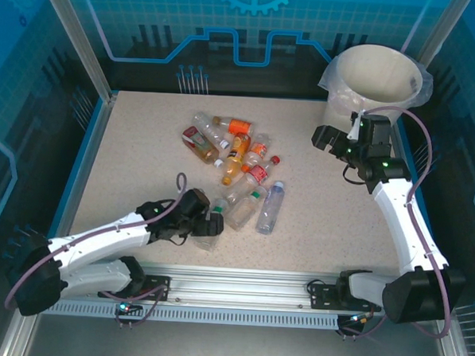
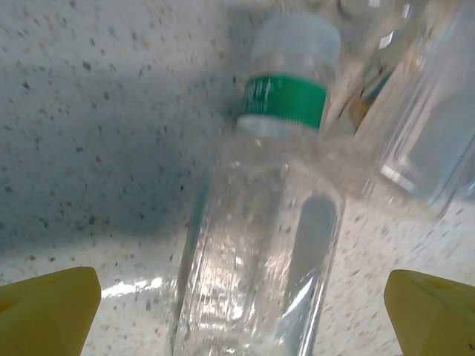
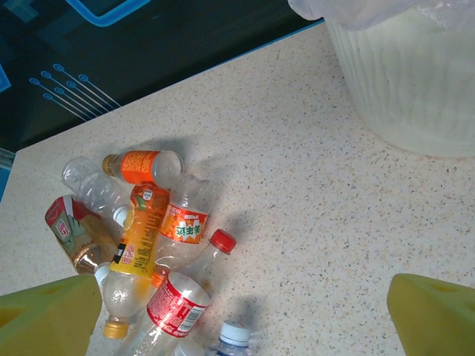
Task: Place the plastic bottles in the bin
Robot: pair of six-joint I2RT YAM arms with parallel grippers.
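Left gripper straddles green-banded bottle, another bottle alongside.

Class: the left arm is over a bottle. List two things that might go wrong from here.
1. The green-banded bottle between the tips of the open left end effector is smooth, so it may squirt out when squeezed.
2. A neighbouring clear bottle seems to lie against it and might get dragged along.

Small clear plastic bottles, several with orange labels, lie heaped on their sides mid-way across the table. The bag-lined cream-white bin stands upright at its far right.
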